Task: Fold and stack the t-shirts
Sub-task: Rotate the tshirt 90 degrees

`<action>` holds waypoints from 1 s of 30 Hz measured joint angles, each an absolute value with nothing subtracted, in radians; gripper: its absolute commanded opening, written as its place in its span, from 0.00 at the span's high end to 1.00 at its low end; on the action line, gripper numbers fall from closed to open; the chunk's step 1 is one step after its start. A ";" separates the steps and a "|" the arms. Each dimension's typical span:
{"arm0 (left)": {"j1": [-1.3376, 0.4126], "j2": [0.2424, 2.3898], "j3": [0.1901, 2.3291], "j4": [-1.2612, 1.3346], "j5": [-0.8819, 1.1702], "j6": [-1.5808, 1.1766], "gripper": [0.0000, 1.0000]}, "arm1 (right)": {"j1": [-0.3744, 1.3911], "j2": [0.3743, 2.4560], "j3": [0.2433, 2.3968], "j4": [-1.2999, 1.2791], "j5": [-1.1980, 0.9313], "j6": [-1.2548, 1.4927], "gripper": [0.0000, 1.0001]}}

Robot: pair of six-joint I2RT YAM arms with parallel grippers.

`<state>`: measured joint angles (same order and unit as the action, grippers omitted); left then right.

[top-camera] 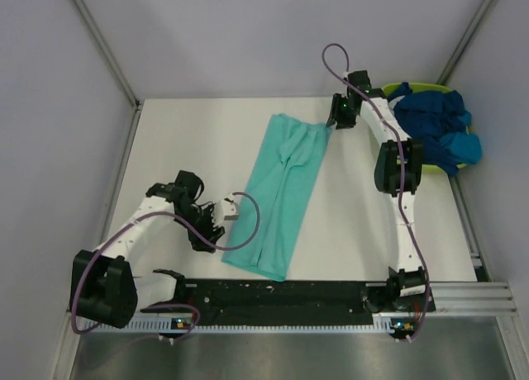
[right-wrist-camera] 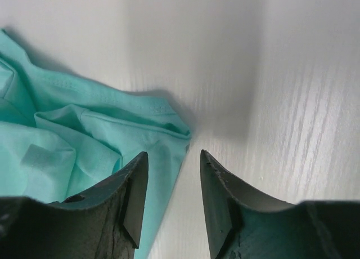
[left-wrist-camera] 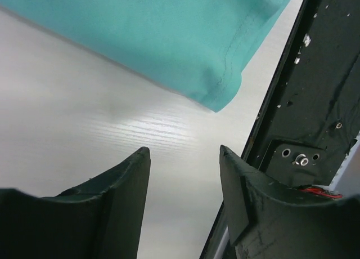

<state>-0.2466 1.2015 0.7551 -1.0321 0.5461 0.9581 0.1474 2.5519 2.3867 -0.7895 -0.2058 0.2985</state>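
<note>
A mint teal t-shirt (top-camera: 283, 190) lies folded into a long strip across the middle of the table. Its near hem corner shows in the left wrist view (left-wrist-camera: 185, 39), its far corner in the right wrist view (right-wrist-camera: 84, 157). My left gripper (top-camera: 221, 220) is open and empty, just left of the shirt's near end. My right gripper (top-camera: 331, 120) is open and empty, over the shirt's far right corner; one finger (right-wrist-camera: 132, 197) hangs above the cloth edge. Dark navy and blue t-shirts (top-camera: 434, 124) are piled in a lime-green tub (top-camera: 413, 88) at the far right.
A black rail (top-camera: 281, 293) runs along the table's near edge, also in the left wrist view (left-wrist-camera: 315, 90). Grey walls close the table on the left, back and right. A purple cable (top-camera: 248, 223) loops from the left arm over the shirt's edge.
</note>
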 measured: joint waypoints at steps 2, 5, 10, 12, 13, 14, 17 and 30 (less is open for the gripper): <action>-0.247 1.198 0.759 -1.034 0.520 0.964 0.38 | 0.147 2.500 2.318 -0.781 -0.204 0.297 0.53; -0.247 1.208 0.759 -1.023 0.482 0.960 0.30 | 0.147 2.439 2.228 -0.778 -0.212 0.307 0.53; -0.271 1.232 0.759 -0.958 0.495 0.940 0.23 | 0.147 2.426 2.173 -0.768 -0.239 0.355 0.55; -0.300 1.249 0.759 -0.919 0.503 0.928 0.27 | 0.147 2.449 2.182 -0.760 -0.260 0.385 0.67; -0.313 1.262 0.758 -0.899 0.504 0.922 0.31 | 0.147 2.469 2.198 -0.757 -0.272 0.398 0.78; -0.327 1.277 0.756 -0.881 0.503 0.916 0.33 | 0.147 2.494 2.219 -0.749 -0.287 0.414 0.87; -0.382 1.338 0.731 -0.830 0.480 0.901 0.39 | 0.147 2.557 2.288 -0.735 -0.329 0.460 1.00; -0.796 1.336 0.696 -0.769 0.485 0.828 0.33 | 0.139 2.619 2.391 -0.625 -0.339 0.534 0.49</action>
